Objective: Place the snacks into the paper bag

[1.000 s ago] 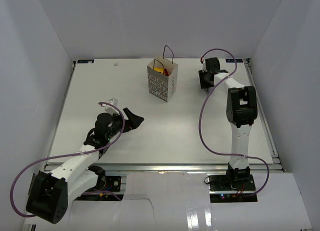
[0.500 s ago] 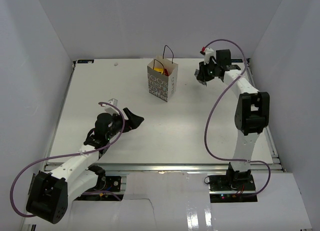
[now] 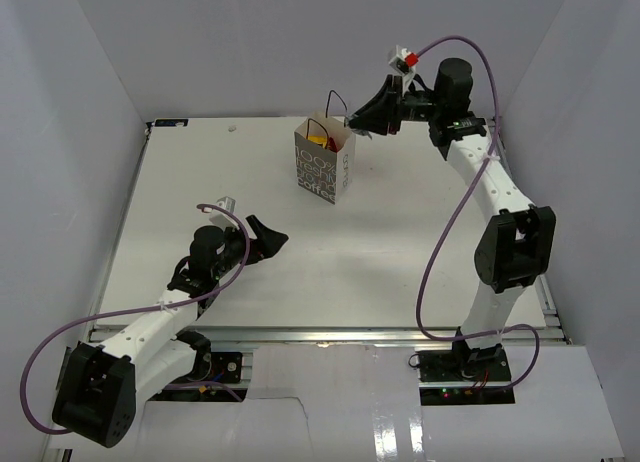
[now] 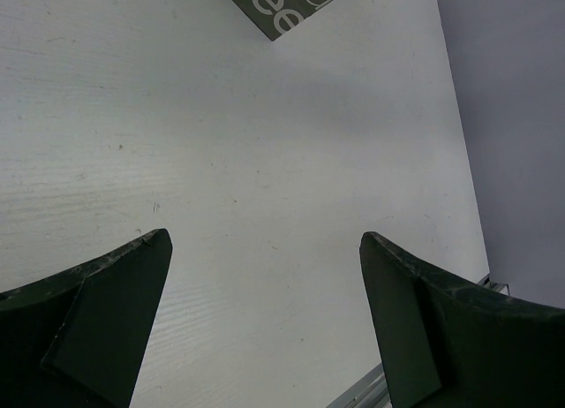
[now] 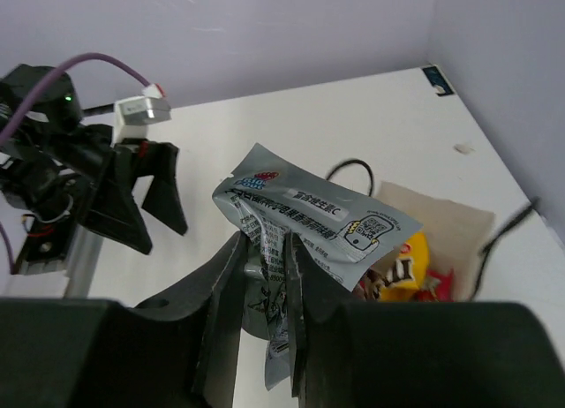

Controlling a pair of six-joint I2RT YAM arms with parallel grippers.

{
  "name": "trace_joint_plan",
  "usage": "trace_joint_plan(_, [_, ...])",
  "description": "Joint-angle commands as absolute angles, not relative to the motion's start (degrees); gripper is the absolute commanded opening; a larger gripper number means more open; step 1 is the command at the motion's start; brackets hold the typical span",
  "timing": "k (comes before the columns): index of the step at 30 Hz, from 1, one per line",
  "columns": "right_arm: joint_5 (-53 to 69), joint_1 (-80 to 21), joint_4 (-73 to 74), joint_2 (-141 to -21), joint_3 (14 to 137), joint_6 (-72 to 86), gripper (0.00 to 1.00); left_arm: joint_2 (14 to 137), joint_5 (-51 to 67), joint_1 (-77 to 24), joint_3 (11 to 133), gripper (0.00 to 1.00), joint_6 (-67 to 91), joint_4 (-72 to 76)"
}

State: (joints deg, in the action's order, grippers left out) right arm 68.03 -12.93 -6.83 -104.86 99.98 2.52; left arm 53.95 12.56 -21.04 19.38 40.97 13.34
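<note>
Left gripper (image 3: 273, 229): I have it low over the near-left part of the worktop (image 3: 400, 242), jaws spread wide with nothing between them. I judge it has no part in this step.
Paper bag (image 3: 322, 167): It stands upright toward the middle of the far edge with its mouth open. A yellow M&M's packet (image 5: 402, 258) and a red packet (image 5: 437, 284) show inside.
Right gripper (image 3: 355, 124): It is raised at the bag's far-right rim, jaws pinched on the silver foil packet (image 5: 309, 209). The packet sticks up out of the fingers and is not yet inside the bag.
Step in hand: I read this as the carry of the foil packet, with the release to come.
Next move: I want the packet centred over the mouth and clear of the cord handles (image 3: 338, 104). Then I would dip a little and part the jaws.
Risk: The packet looks broad for the opening, so it may catch the rim or nudge the light bag.
</note>
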Motion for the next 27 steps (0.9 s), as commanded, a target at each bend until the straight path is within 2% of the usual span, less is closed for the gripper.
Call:
trace_joint_plan(1, [72.9, -15.3, -23.6, -107.3, 100.9, 21.5, 0.08, 53.3, 13.3, -20.7, 20.9, 0.98, 40.4, 14.4])
trace_joint_plan(4, [71.6, -17.0, -34.3, -109.5, 100.1, 29.6, 0.08, 52.2, 13.2, -20.7, 20.6, 0.98, 40.6, 14.3])
trace_joint_plan(6, [70.3, -18.1, -35.0, -110.3, 100.6, 30.4, 0.08, 51.5, 13.0, -20.7, 20.1, 0.98, 40.8, 14.3])
trace_joint_plan(12, [64.4, -18.1, -31.8, -115.0, 105.1, 27.1, 0.08, 50.2, 13.1, -20.7, 19.8, 0.98, 40.9, 14.2])
trace_joint_plan(27, [62.0, -17.8, -29.8, -120.8, 106.2, 22.2, 0.11, 51.1, 13.9, -20.7, 20.5, 0.98, 41.2, 14.0])
